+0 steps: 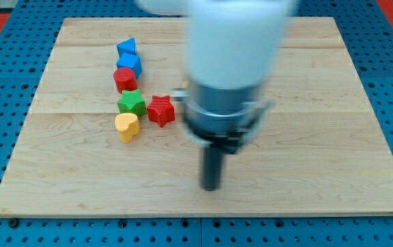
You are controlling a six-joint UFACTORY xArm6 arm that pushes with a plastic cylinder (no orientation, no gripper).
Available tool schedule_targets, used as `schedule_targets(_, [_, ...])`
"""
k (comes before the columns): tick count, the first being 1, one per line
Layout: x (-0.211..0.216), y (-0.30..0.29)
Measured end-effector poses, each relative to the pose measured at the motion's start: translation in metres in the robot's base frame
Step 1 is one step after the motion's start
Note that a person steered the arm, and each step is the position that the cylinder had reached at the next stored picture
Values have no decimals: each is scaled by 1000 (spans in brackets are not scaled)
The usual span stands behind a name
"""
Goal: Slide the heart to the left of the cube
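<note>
Board (319, 82) of pale wood lies on a blue pegboard (4, 27), holding six blocks grouped in the view's upper left and at least one more mostly hidden behind the arm. Top of the group: blue block (126, 47), shape unclear, touching the blue cube (129, 63) just below it. Red cylinder (125, 79) sits against the cube's lower edge. Below that, green block (132, 103), ridged like a star, with the red star (160, 110) just beside it to the view's right. Yellow heart (127, 126) sits lowest, touching or nearly touching the green block's lower edge, and near the red star's lower left. Heart lies well below the cube, with cylinder and green block between them, roughly in the same column. My tip (212, 187) is the bare lower end of a dark rod, with nothing pinched or held; it touches no block. Tip stands to the view's right of the heart and lower, well apart from it, with bare wood between. Arm's blurred white body hides the board's upper centre. Open wood runs along the view's left of the block column to the board's left edge, a moderate strip. Wide bare wood spans the view's bottom and the whole right half. Heart sits well clear of the board's bottom edge.
</note>
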State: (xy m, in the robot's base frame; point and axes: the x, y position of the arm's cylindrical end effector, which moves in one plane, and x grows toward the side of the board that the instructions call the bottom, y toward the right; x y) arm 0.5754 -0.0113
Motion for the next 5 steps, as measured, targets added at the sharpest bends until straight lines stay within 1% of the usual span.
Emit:
schedule_targets(1, [-18, -39])
schedule_targets(2, [-62, -72])
schedule_targets(4, [-104, -166])
schedule_targets(5, [-108, -157])
